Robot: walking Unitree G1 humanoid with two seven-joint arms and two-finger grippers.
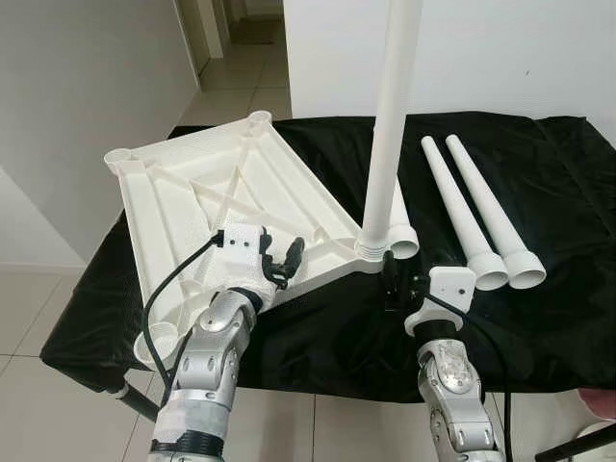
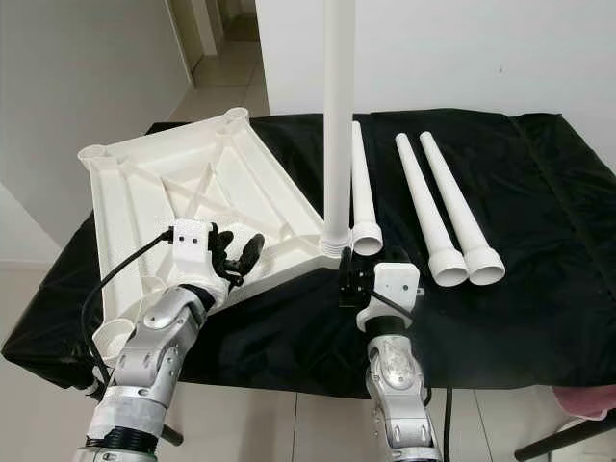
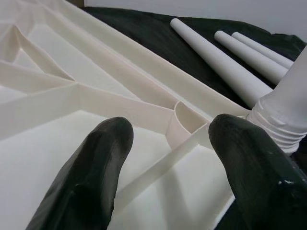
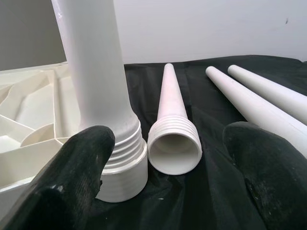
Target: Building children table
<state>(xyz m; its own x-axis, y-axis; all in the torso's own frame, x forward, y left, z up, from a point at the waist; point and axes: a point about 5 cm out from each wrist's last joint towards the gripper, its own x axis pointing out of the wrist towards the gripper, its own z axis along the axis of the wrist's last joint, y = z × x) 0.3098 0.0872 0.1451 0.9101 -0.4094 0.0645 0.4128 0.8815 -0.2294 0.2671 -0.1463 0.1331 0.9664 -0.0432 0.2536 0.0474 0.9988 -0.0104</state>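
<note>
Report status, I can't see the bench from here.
Left gripper open over tabletop. Right gripper open by standing leg. Three legs loose on cloth; nearest beside the standing one.

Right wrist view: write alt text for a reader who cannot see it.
An upright white table leg stands in the corner of an upturned white tabletop, behind the left of the right gripper's open black fingers. Three loose legs lie on black cloth beyond.

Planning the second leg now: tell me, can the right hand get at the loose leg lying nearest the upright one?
Probably yes. The right hand is open just short of the nearest loose leg, whose threaded end faces it on the black cloth. Only the upright leg crowds one side.
</note>
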